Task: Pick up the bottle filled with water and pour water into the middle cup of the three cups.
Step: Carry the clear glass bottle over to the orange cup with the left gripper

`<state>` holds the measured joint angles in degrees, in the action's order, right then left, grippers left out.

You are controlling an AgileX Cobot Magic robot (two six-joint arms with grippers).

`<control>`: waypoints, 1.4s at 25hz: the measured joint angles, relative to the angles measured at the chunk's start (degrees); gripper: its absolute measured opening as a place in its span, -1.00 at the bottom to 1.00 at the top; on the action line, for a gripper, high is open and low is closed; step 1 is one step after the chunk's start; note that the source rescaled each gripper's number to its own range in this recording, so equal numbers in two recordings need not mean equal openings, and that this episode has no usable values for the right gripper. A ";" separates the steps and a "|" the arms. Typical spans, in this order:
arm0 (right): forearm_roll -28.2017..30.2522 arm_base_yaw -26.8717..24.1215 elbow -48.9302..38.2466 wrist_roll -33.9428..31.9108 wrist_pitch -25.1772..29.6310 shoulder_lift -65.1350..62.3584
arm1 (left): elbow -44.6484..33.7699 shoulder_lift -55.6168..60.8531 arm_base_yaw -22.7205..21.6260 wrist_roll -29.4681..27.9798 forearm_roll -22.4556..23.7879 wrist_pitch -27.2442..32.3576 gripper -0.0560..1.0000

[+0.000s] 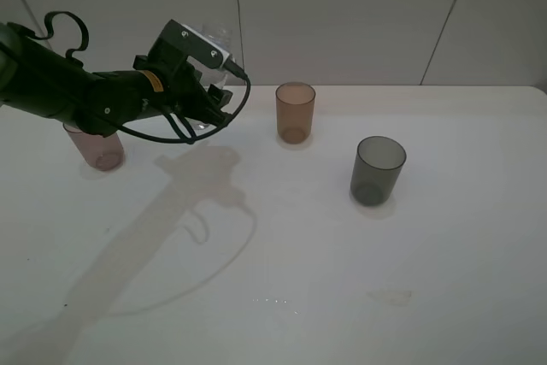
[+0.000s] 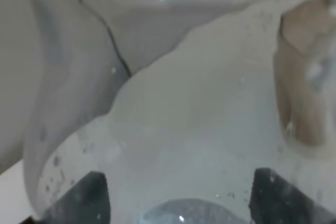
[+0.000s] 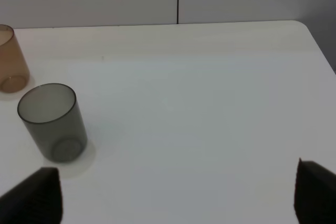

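My left gripper (image 1: 208, 96) is shut on the clear bottle (image 1: 215, 43) at the back left of the table. The bottle stands roughly upright, and I cannot tell whether its base touches the table. In the left wrist view the bottle (image 2: 199, 129) fills the frame between the dark fingers (image 2: 84, 198). The amber middle cup (image 1: 295, 112) stands to the right of the bottle, apart from it. The pinkish-brown cup (image 1: 101, 148) sits at the left, partly behind my left arm. The dark grey cup (image 1: 377, 170) is at the right. My right gripper (image 3: 178, 182) is open and empty, out of the exterior view.
The right wrist view shows the grey cup (image 3: 52, 121), the amber cup (image 3: 11, 59) at the frame's edge, and the table's far right corner (image 3: 302, 24). A white wall (image 1: 342, 14) runs behind the table. A faint wet smear (image 1: 391, 297) lies near the front.
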<state>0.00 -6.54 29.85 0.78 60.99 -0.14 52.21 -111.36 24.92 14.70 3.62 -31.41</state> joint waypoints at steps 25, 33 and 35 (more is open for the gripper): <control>0.00 0.00 0.00 0.00 0.00 0.00 | 27.05 -5.02 6.05 0.13 27.16 47.55 -0.83; 0.00 0.00 0.00 0.00 0.00 0.00 | 28.67 -7.17 7.72 0.25 32.63 52.57 -0.83; 0.00 0.00 0.00 0.00 0.00 0.00 | 29.38 -7.76 8.16 0.25 34.15 54.34 -0.83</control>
<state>0.00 -6.54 29.85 0.78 60.99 -0.14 81.58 -119.12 33.08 14.95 37.77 22.93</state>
